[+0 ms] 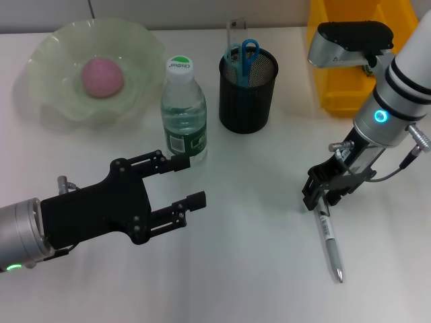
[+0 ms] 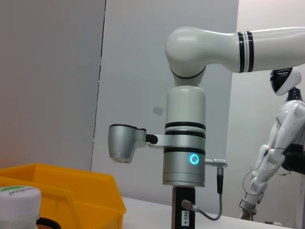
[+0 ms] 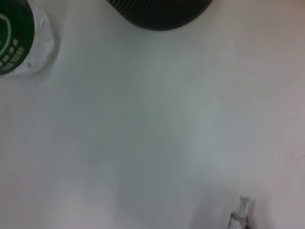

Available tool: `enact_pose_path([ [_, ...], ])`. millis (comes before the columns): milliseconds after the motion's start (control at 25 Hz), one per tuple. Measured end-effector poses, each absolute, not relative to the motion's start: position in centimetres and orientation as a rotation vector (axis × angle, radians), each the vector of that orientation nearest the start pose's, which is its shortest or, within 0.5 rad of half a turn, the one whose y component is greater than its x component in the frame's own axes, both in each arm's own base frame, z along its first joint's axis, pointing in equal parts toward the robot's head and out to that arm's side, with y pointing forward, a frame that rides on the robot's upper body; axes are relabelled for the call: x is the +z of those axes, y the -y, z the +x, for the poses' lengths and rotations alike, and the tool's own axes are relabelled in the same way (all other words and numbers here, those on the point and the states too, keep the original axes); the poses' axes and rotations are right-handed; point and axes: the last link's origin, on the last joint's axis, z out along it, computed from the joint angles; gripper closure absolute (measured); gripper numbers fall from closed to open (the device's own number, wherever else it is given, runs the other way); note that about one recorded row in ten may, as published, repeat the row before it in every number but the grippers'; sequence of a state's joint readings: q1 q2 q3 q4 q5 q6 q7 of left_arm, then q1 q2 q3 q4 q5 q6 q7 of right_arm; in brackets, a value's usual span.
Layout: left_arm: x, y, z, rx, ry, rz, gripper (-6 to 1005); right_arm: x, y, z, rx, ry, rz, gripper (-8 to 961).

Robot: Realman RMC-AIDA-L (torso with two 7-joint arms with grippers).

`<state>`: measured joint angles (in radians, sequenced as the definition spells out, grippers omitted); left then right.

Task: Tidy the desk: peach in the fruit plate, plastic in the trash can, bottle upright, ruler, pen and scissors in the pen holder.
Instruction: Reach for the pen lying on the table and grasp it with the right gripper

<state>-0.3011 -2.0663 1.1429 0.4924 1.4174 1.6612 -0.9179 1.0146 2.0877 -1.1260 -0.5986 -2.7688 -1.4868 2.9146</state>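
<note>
Right gripper (image 1: 323,192) is down at the white desk (image 1: 249,256) on the right side, black fingers set on either side of the top end of a white-barrelled pen with a grey tip (image 1: 330,239); the pen lies flat on the desk w/ its tip pointing toward the near edge, and whether the fingers actually pinch it or just straddle it — cannot tell. In the right wrist view only the pen's clear end (image 3: 240,212) peeks in, w/ the base of the black mesh pen holder (image 3: 159,12) and the bottle's green label (image 3: 14,38) farther off. Left gripper (image 1: 178,185) hovers at the near left, black fingers spread wide apart and holding nothing, upper fingertip just beside the base of the clear plastic water bottle with white cap and green label (image 1: 183,111), which stands upright mid-desk. Right of the bottle stands the pen holder (image 1: 248,94), w/ blue-handled scissors (image 1: 246,54) and a clear plastic ruler (image 1: 236,33) sticking up out of it. Far left: a pale green wavy-rimmed glass fruit plate (image 1: 57,101) w/ a pink peach (image 1: 102,77) resting in its middle. Far right — a yellow plastic bin (image 1: 343,67), partly behind the right arm; the left wrist view shows that bin (image 2: 71,191) and the right arm's white-and-silver wrist w/ a lit blue ring (image 2: 185,157).
</note>
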Motion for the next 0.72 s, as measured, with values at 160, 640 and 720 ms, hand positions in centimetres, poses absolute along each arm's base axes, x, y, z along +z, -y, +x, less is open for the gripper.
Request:
enact_pose_path([
  [160, -3.12, -25.11, -26.76, -1.095, 0.285, -2.650, 377, -4.93, -38.29, 19.37, -0.718, -1.658, -2.252, 469],
  [640, -3.12, -25.11, -26.76, -1.095, 0.283, -2.650, 377, -4.77, -38.47, 18.78, -0.722, -1.644, -2.262, 479],
  [720, -3.12, -25.11, -26.76, -1.095, 0.283, -2.650, 377, -4.75, -38.44, 18.78, -0.725, -1.646, -2.262, 481],
])
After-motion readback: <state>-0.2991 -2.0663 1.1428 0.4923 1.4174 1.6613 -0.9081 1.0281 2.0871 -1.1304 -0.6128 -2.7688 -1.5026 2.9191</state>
